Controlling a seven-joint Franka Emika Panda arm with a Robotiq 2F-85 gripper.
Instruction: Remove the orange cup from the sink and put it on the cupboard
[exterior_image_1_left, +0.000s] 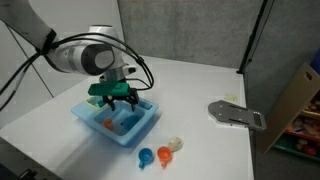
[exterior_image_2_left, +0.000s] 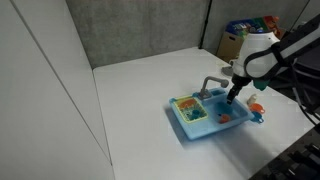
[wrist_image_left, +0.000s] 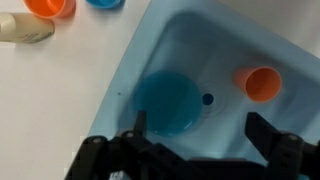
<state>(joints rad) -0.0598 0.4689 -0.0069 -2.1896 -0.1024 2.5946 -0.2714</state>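
Plainly, tapered orange cup (wrist_image_left: 262, 83), smooth sink (wrist_image_left: 152, 48)

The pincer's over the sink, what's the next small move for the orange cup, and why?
Probably shift the open pincer sideways to centre the orange cup between its fingers. In the wrist view it lies in the sink near one finger, so descending now would likely miss.

One sink (wrist_image_left: 160, 40), one orange cup (wrist_image_left: 262, 83), one lighter-orange toy (exterior_image_1_left: 164, 153), one blue cup (exterior_image_1_left: 145, 156), one grey tool (exterior_image_1_left: 237, 114)
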